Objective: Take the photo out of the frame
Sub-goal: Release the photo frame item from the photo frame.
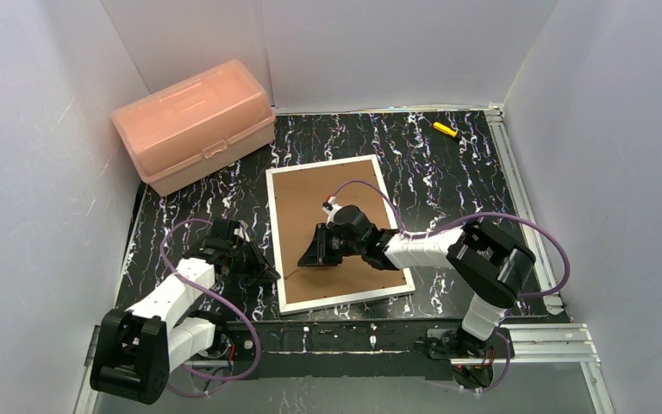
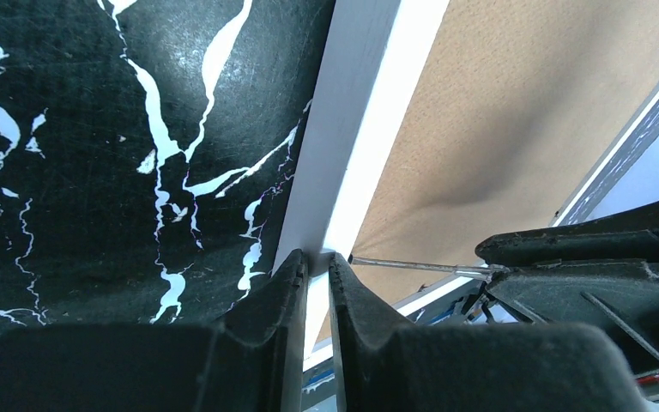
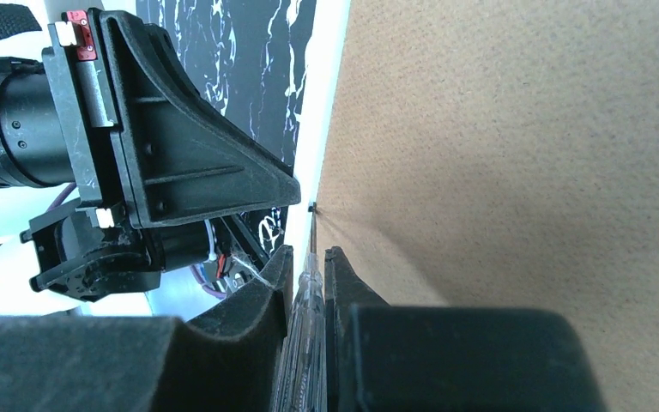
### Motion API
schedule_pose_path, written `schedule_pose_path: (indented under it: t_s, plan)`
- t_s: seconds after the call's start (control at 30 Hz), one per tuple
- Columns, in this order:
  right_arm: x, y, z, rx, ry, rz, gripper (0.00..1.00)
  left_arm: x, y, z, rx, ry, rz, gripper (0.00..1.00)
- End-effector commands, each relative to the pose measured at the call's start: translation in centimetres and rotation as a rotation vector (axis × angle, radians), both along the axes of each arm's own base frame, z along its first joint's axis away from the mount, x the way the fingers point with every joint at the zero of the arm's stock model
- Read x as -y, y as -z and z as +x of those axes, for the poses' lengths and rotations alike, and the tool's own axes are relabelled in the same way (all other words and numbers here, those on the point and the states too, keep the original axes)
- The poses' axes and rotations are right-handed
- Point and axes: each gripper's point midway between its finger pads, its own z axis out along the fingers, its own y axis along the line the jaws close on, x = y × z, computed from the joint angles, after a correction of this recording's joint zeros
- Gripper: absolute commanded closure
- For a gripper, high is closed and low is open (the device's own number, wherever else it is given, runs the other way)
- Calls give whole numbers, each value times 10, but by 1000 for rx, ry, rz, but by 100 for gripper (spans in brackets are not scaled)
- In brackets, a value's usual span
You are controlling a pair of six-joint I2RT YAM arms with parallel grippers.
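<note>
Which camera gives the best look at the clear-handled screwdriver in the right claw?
The right wrist view: the screwdriver is close up, clamped in the right claw, its tip at the inner edge of the frame. The left wrist view shows only its thin shaft; the top view shows barely a faint line.

Picture frame (image 1: 310,194): one. Pink plastic box (image 1: 194,123): one. Clear-handled screwdriver (image 3: 303,343): one. Small yellow-and-black tool (image 1: 444,129): one. Robot arms: two, namely left arm (image 1: 172,297) and right arm (image 1: 427,247).
</note>
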Motion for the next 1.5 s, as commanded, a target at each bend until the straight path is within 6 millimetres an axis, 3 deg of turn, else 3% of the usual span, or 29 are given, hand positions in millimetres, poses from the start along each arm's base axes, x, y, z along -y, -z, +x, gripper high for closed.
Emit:
schedule_pose_path:
  t_s: [0.0, 0.3, 0.67, 1.23, 1.47]
  plan:
    - [-8, 10, -8, 3, -5, -40, 99, 4, 15, -15, -53, 18, -18, 90]
    - [-19, -11, -10, 39, 13, -42, 99, 4, 15, -17, -51, 13, -27, 91]
    - [-48, -42, -23, 146, -10, -71, 99, 5, 14, -17, -47, 9, -36, 91]
    - [-123, -66, -56, 288, -102, -89, 99, 7, 13, -16, -41, 9, -44, 95]
    - [-126, -67, -58, 302, -108, -111, 99, 6, 11, -15, -37, 11, -38, 95]
